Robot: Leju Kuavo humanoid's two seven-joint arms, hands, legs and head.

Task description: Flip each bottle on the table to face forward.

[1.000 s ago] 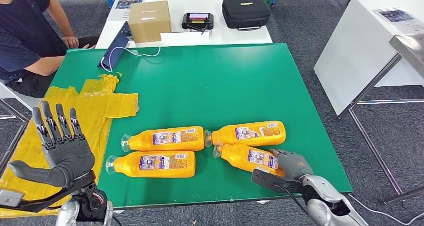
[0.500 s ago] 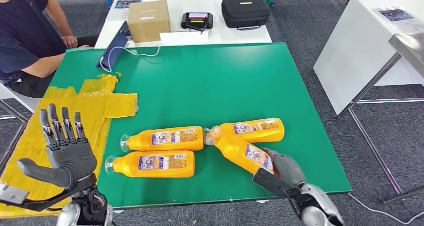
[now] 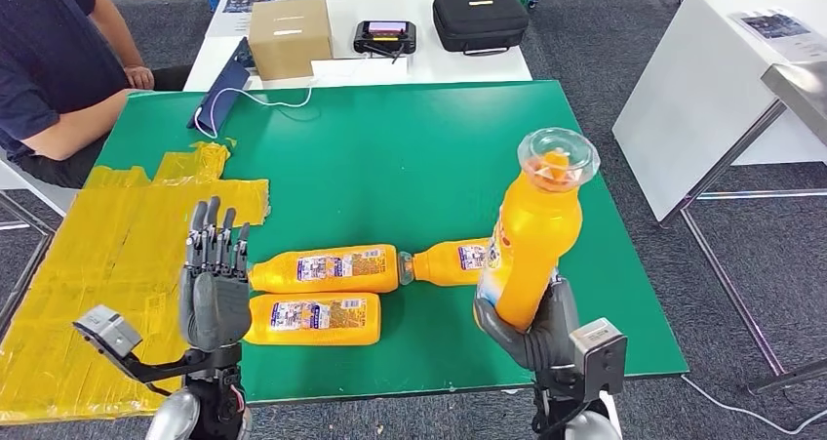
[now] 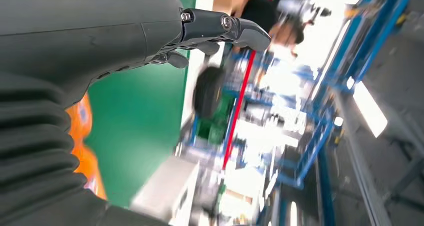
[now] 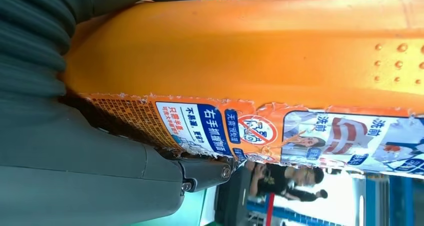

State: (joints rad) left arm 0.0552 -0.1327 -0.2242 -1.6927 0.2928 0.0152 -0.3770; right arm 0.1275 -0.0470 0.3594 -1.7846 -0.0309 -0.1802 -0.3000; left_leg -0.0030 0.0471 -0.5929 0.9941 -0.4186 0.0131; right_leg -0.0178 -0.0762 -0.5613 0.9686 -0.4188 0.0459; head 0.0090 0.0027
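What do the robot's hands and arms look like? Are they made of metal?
The left hand and right hand are dark grey, with jointed fingers showing small silver screws. A grey ribbed cover sits behind each hand. Each wrist carries a little grey box, and the arms below are shiny silver. The material itself cannot be told.

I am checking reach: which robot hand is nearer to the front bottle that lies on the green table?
Left. The left hand stands upright at the cap end of the front lying bottle. The right hand is further right, gripping the raised bottle.
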